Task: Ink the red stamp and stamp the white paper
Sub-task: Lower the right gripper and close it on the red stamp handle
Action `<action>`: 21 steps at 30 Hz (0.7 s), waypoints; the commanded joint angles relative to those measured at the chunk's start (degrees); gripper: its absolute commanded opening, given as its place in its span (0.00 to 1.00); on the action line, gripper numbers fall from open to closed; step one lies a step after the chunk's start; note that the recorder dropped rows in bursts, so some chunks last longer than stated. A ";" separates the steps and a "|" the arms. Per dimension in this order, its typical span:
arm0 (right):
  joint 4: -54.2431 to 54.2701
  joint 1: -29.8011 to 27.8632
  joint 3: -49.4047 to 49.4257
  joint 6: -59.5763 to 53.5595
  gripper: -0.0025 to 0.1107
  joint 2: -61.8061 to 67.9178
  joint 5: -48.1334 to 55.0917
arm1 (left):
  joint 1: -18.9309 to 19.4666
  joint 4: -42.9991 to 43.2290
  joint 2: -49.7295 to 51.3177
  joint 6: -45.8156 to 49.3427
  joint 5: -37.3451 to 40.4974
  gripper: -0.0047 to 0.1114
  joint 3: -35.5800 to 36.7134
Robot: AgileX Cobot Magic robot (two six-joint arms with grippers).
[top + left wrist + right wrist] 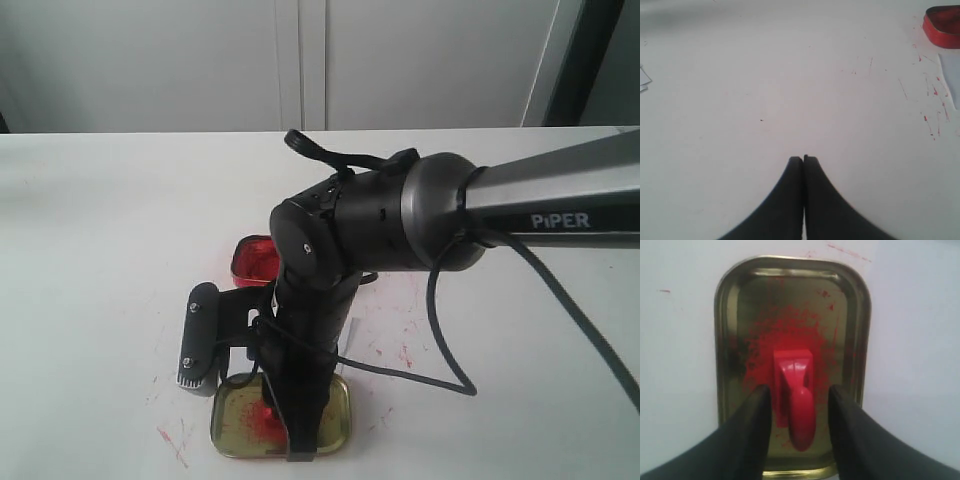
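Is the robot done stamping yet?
Nothing looks surely done. In hand: the red stamp sits in the gold lid between the open right fingers, not gripped. Only an edge of the white paper shows, no mark visible, so inking at the red tin and stamping may be left.

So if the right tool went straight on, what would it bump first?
Probably the floor of the gold tin lid: the open right tool straddles the red stamp there, so the stamp would slip between. Depth is unclear.
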 commanded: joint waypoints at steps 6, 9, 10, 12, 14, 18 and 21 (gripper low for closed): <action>1.29 0.31 -0.10 -0.47 0.34 -0.03 -0.59 | 0.17 -0.56 -0.28 -0.33 -0.23 0.04 0.39; 1.60 0.31 -0.10 -0.47 0.34 -0.03 -0.59 | 0.17 -0.56 -0.28 -0.33 -0.23 0.04 0.39; 1.54 0.31 -0.10 -0.47 0.34 0.08 -0.59 | 0.17 -0.56 -0.28 -0.33 -0.23 0.04 0.39; 1.54 0.31 -0.10 -0.47 0.34 0.21 -0.59 | 0.17 -0.56 -0.28 -0.33 -0.23 0.04 0.39; 1.54 0.31 -0.10 -0.47 0.34 0.70 -0.59 | 0.17 -0.56 -0.28 -0.33 -0.23 0.04 0.39; 1.54 0.31 -0.10 -0.47 0.34 1.29 -0.45 | 0.17 -0.56 -0.28 -0.33 -0.23 0.04 0.39; 1.44 0.31 -0.10 0.60 0.34 1.29 -0.29 | 0.17 -0.56 -0.28 -0.33 -0.23 0.04 0.39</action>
